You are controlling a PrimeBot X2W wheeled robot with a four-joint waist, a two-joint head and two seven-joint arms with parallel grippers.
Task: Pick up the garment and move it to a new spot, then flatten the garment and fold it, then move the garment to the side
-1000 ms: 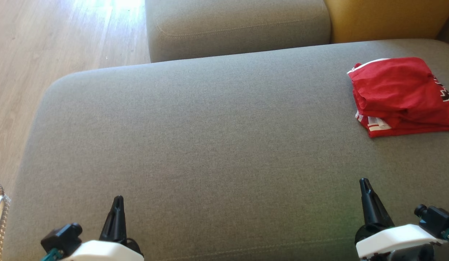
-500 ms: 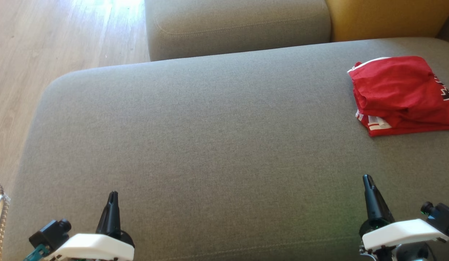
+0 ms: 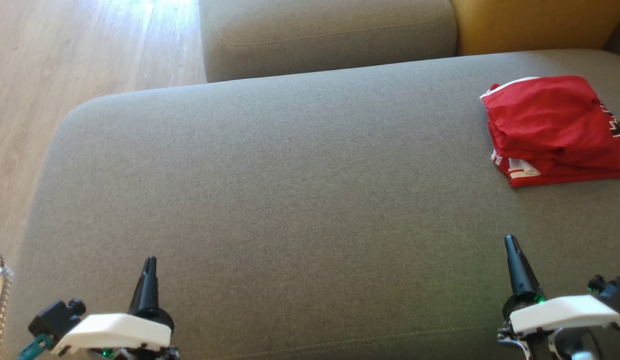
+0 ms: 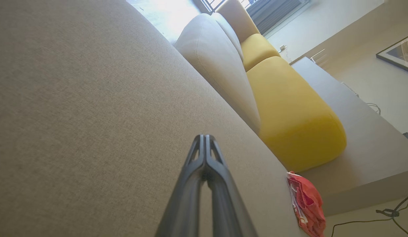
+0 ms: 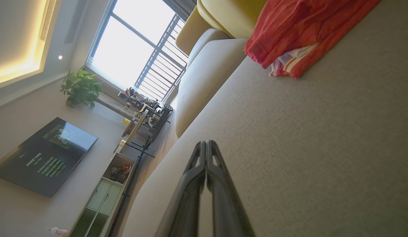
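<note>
- Two grippers with long dark fingers sat low at the near edge of the wide grey fabric sofa seat (image 3: 289, 200): the left gripper (image 3: 149, 262) and the right gripper (image 3: 511, 241) each had its fingers pressed together, holding nothing.
- The red folded garment with white striped trim (image 3: 550, 125) lay at the far right of the seat, near the mustard-yellow cushion (image 3: 530, 22), well apart from both grippers.
- Judged from that lie, the fold and the move aside looked finished; the arms seemed parked clear so nothing would drag the stack.
- Its layers looked loose, so any further touch might undo them.
</note>
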